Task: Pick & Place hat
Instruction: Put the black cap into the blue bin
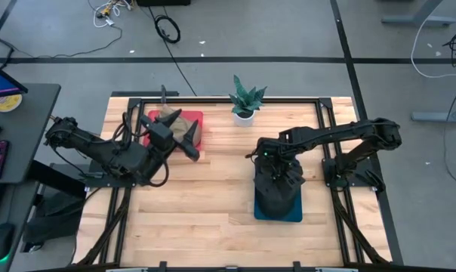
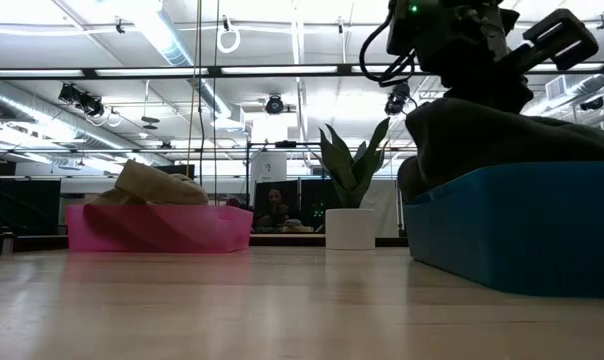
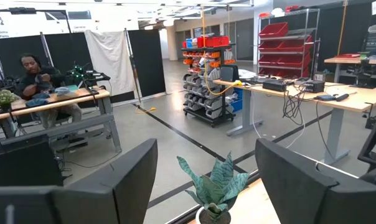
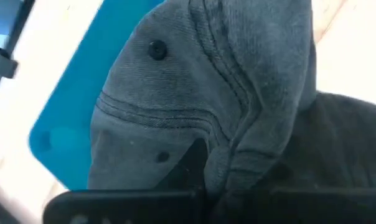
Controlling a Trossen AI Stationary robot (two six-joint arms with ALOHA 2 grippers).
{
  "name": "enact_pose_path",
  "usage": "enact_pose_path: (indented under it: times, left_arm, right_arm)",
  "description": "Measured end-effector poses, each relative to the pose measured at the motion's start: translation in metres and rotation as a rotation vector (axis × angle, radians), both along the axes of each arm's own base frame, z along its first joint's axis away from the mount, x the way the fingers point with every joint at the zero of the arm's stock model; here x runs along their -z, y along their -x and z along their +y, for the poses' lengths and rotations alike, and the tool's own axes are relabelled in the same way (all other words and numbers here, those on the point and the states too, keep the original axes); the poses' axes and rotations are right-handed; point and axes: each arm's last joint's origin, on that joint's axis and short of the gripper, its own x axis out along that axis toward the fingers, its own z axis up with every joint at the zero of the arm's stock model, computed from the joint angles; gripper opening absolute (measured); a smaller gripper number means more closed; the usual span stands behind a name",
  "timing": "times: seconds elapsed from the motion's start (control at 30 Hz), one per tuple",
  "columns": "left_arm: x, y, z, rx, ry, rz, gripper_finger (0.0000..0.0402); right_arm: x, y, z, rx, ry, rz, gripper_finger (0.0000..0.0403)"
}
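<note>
A dark grey hat (image 1: 277,198) (image 2: 502,135) sits in the blue tray (image 1: 294,214) (image 2: 522,235) on the table's right near part. My right gripper (image 1: 277,177) (image 4: 225,174) stands over it, pointing down, shut on its cloth. A tan hat (image 1: 171,119) (image 2: 157,183) lies in the red tray (image 1: 196,121) (image 2: 157,230) at the far left. My left gripper (image 1: 179,122) (image 3: 206,180) hovers above that tray, open wide, pointing level toward the plant, touching nothing. My right gripper holds the grey hat by a raised fold of its crown (image 4: 238,134), coming from above and pointing down. One finger (image 4: 188,163) shows against the cloth; the bunched cloth hides the other. The hat's lower part (image 2: 512,155) rests in the blue tray.
A small potted plant (image 1: 245,102) (image 2: 350,200) (image 3: 213,186) stands at the table's far edge between the two trays. Bare wood lies in the middle and near part of the table (image 1: 205,204). A person sits at a desk (image 3: 35,71) in the room beyond.
</note>
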Motion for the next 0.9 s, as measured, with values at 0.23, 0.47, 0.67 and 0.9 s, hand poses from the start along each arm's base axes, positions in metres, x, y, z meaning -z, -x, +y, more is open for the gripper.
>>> enact_pose_path:
  times: [0.23,0.47,0.67,0.9]
  left_arm:
    - [0.000,-0.002,0.005,-0.022,0.000,0.000,0.0275]
    - [0.002,-0.002,0.005,-0.022,-0.009,0.020,0.0275]
    - [0.002,-0.002,0.005,-0.022,-0.009,0.020,0.0275]
    - [0.002,-0.002,0.005,-0.022,-0.013,0.029,0.0275]
  right_arm:
    - [0.000,-0.001,-0.002,0.045,0.032,0.004,0.0004]
    - [0.001,0.002,-0.003,0.194,0.007,0.090,0.0004]
    - [0.002,0.006,-0.004,0.381,0.010,0.201,0.0030]
    - [0.002,0.011,-0.007,0.395,0.053,0.246,0.0132]
